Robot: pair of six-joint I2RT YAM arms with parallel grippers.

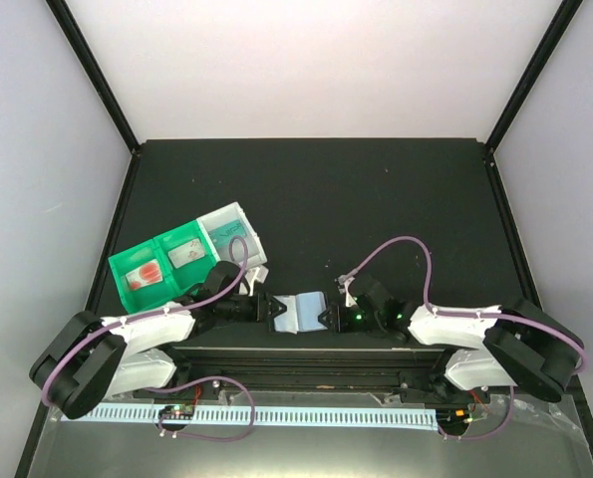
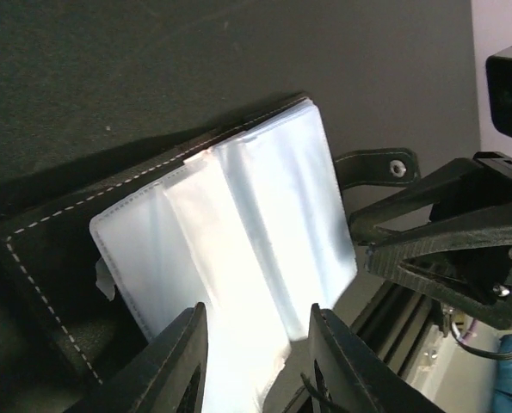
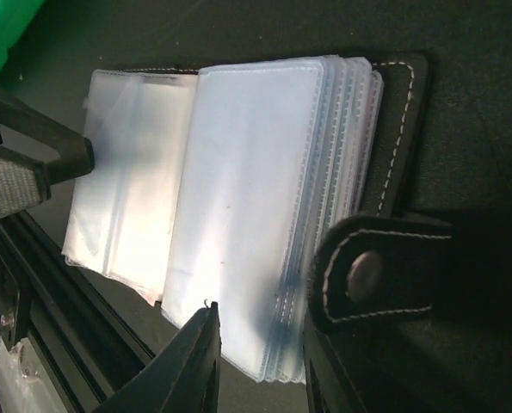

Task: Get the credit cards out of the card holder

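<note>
The left pincer has its black fingers apart astride one edge of the card holder, a pale-blue translucent bifold of plastic sleeves in a black stitched cover. The right pincer straddles the opposite stack of sleeves in a narrower gap, and I cannot tell whether either presses on the plastic. The holder lies spread open at the near edge of the black tabletop, and beyond the left pincer a green two-compartment plastic tray sits against a white open bin.

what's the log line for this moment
card holder: open, near edge | left gripper: open, over sleeves | right gripper: open, over sleeves
</note>
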